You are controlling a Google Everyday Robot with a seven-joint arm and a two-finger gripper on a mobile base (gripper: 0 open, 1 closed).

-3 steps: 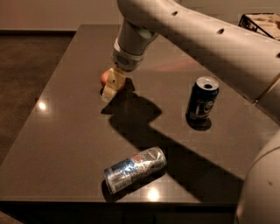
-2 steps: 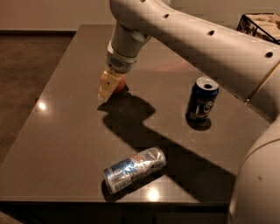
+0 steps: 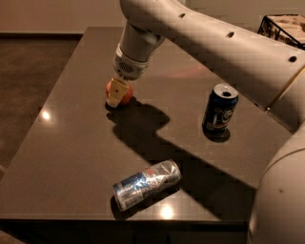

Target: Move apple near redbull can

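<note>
Most of view: dark glossy rectangular tabletop [image 3: 71, 157], bright light glints [image 3: 45, 115] at left and near edge. Left: brown carpet floor [image 3: 28, 86]. Far: pale wall [image 3: 57, 14], dark baseboard [image 3: 43, 35]. Far right: black wire basket [image 3: 283, 26]. Low over far-left tabletop: gripper [image 3: 116, 93].

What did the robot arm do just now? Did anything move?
The arm leaned a little to the left, with the gripper staying down at the apple. The apple hardly moved. The lying silver can and the standing blue can stayed put.
</note>
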